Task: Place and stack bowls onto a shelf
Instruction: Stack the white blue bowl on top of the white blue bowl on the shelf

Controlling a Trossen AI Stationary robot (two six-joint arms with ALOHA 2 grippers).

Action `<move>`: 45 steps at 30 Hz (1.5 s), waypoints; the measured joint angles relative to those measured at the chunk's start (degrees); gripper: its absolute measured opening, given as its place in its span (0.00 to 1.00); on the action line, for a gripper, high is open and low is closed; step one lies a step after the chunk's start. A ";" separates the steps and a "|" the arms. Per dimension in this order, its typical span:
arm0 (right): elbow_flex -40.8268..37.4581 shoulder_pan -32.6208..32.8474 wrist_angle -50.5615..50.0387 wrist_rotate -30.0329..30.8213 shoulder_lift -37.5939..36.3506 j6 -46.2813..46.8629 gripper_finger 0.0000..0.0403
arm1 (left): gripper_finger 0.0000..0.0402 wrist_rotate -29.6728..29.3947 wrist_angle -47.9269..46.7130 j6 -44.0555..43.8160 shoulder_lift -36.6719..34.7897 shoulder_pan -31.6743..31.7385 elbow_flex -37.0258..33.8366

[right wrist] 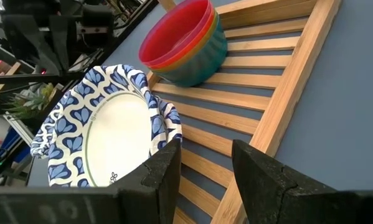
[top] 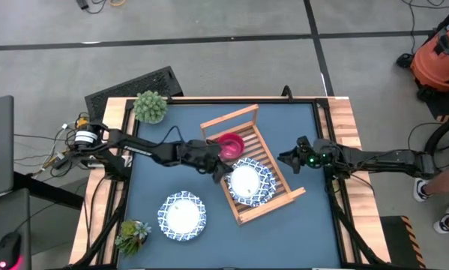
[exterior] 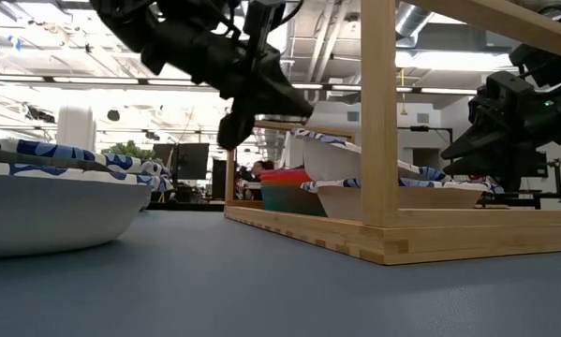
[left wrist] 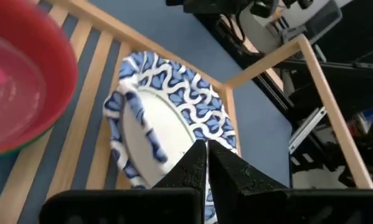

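Observation:
The wooden shelf (top: 284,196) lies slantwise in the table's middle. On its far end stands a stack of small bowls (top: 230,145), red on top. A white blue-rimmed dish (top: 248,182) is on its near part; in the low view it stands tilted (exterior: 332,154) over a level dish (exterior: 402,197). My left gripper (top: 224,169) is shut at that dish's left rim. My right gripper (top: 290,160) is open just right of the shelf, empty; its wrist view (right wrist: 205,152) looks over the shelf's slats. Another blue-rimmed dish (top: 183,215) rests on the table at the near left. My left gripper has its shut fingers at the tilted dish's rim (left wrist: 185,154), on the side toward the table's left. The fingers come slanting down from the left. The fingers themselves hide whether the rim lies between them. The dish sits tilted, its left edge raised, its other edge down on the dish below.
A potted plant (top: 150,106) stands at the far left corner and another (top: 132,235) at the near left corner. The shelf's raised end rails (exterior: 378,112) stand up beside the dishes. Bare blue table shows near the front edge and right of the shelf.

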 joint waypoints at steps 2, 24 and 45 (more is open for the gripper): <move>0.00 0.00 0.00 0.00 0.00 -0.03 0.42 | 0.00 -1.18 1.27 -0.63 0.00 -0.35 -1.23; 0.02 -0.04 -0.44 0.00 -0.01 -0.01 0.42 | 0.00 1.57 4.13 -4.71 5.57 -0.56 -0.86; 0.02 -0.02 -0.61 0.00 -0.01 0.35 0.42 | 0.00 -1.58 -49.52 -1.35 -26.11 -12.27 0.14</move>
